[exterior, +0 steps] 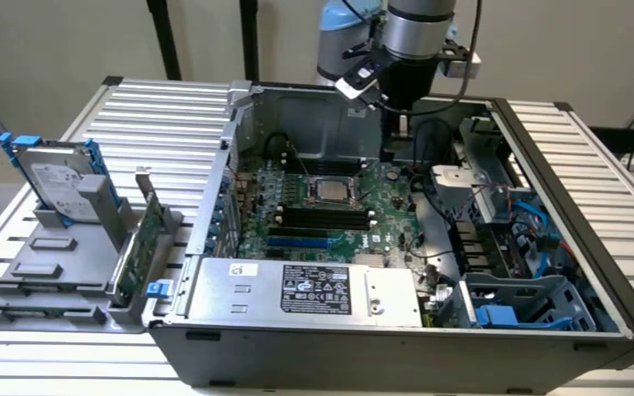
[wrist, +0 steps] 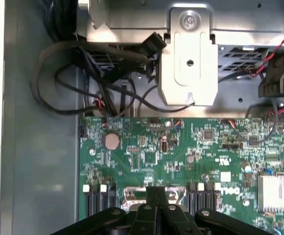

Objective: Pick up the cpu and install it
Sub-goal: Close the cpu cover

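Silver square cpu (exterior: 326, 189) flat on green motherboard (exterior: 389, 216)

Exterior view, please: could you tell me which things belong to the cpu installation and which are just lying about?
Job: cpu, sitting in the socket; motherboard; gripper, shut.
Lying about: hard drive; power supply; expansion card; grey rack.

Exterior high, oblique over case (exterior: 405, 356); wrist close above shared motherboard (wrist: 181, 161).

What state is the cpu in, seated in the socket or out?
Seated: the cpu lies flat inside the socket on the motherboard; the shut gripper is empty.
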Robot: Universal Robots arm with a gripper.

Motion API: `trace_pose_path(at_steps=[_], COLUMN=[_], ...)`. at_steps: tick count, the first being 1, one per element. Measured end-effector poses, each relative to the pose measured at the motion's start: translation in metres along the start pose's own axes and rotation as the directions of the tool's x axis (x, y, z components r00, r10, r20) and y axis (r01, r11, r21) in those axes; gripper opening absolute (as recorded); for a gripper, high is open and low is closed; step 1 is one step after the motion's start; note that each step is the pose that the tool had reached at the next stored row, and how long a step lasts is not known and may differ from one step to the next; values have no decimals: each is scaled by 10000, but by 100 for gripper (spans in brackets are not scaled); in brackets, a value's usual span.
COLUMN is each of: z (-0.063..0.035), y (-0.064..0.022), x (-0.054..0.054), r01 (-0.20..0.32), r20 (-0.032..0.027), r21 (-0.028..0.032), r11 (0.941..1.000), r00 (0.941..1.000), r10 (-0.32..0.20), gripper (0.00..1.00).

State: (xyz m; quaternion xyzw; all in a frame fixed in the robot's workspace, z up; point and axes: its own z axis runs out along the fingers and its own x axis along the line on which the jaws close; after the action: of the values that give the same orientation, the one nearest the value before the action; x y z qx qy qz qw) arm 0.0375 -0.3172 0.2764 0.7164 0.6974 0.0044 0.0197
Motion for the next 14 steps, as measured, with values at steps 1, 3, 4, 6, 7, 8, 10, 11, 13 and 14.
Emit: trace_pose_path(at_steps=[1, 3, 4, 6, 7, 8, 10, 11, 13, 14], z=[18, 55, 73, 110, 129, 147, 183, 201, 237, 255], y=[25, 71, 87, 113, 120, 120, 119, 118, 117, 115], x=[2, 5, 6, 7, 8, 8, 9, 9, 10, 10], r01=[8, 31, 52, 115, 162, 217, 344, 429, 622, 704], r20=[2, 8, 9, 18, 16, 14, 11, 8, 1, -2], r21=[0, 0, -1, -2, -3, -5, -7, -9, -14, -16], r11=[10000, 10000, 10000, 9999, 9999, 9998, 9994, 9991, 9981, 9975], r00=[10000, 10000, 10000, 9999, 9999, 9998, 9994, 9991, 9981, 9975], r10=[-8, -31, -52, -115, -162, -217, -344, -429, -622, -704], gripper=[11, 11, 11, 11, 11, 11, 11, 11, 11, 11])
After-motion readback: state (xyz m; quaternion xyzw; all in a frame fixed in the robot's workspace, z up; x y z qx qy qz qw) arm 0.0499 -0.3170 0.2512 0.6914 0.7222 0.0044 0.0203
